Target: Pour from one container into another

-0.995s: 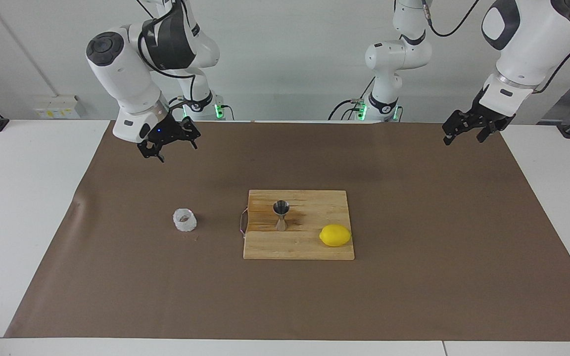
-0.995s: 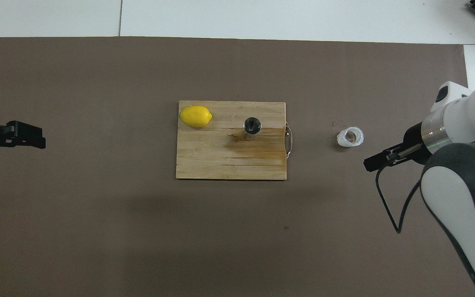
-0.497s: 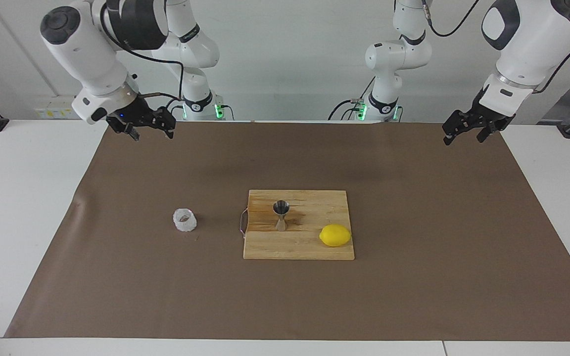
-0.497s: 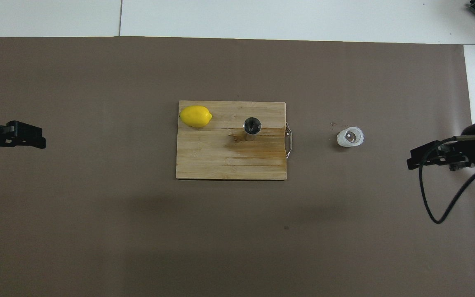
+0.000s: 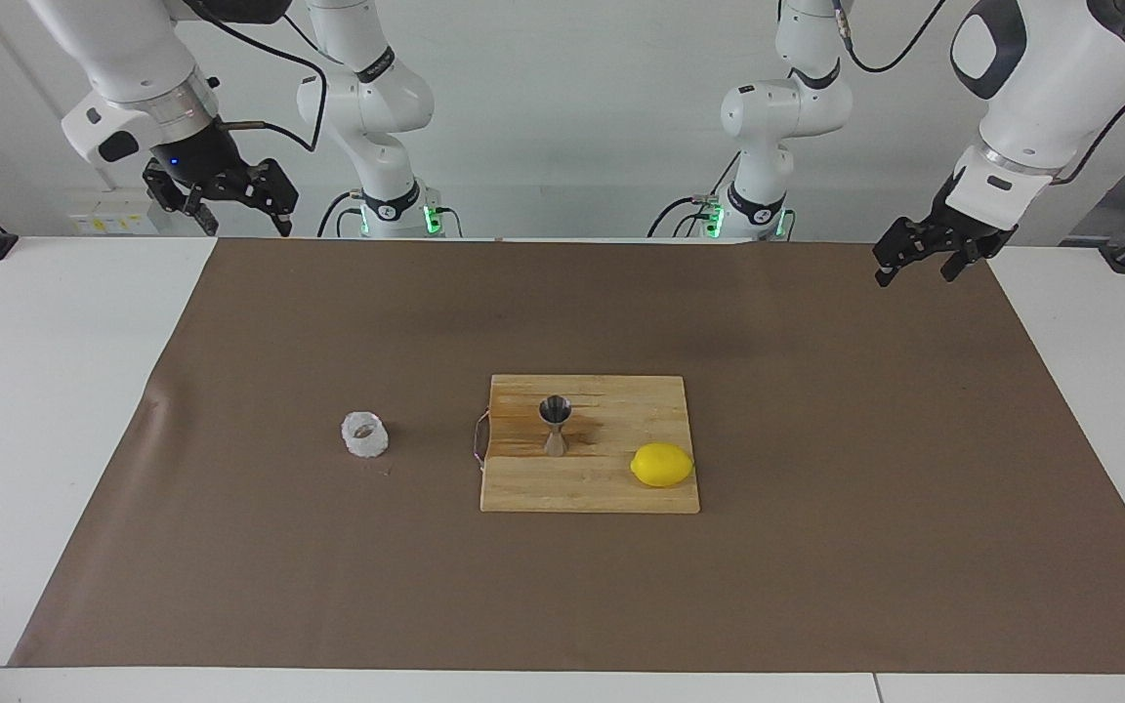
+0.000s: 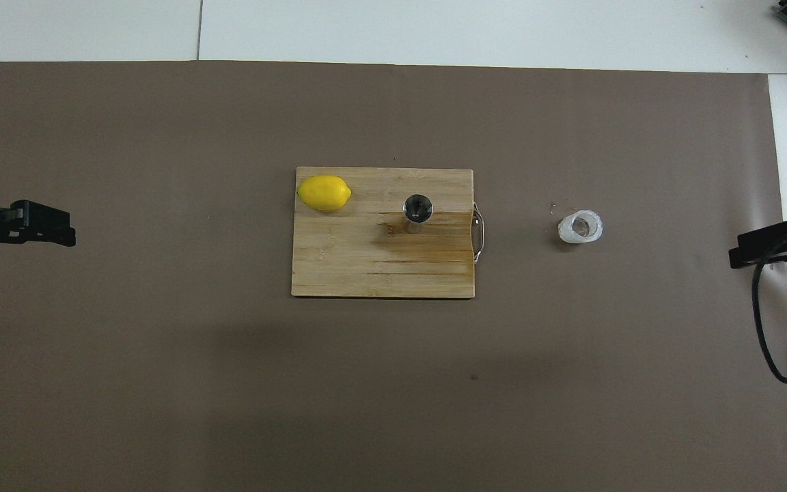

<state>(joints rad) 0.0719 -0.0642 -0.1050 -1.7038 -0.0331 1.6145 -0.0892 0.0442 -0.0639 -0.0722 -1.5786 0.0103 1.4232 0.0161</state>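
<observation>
Sitting on the brown mat toward the right arm's end, beside the board carrying the jigger (image 5: 555, 424), the white cup (image 5: 365, 435) lies nearer the empty, spread right gripper (image 5: 221, 200) than the likewise open left gripper (image 5: 922, 262).

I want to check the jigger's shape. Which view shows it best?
The facing view: there the steel jigger shows its side, two cones joined at a narrow waist, upright on the cutting board. The overhead view shows mostly its round open mouth.
</observation>
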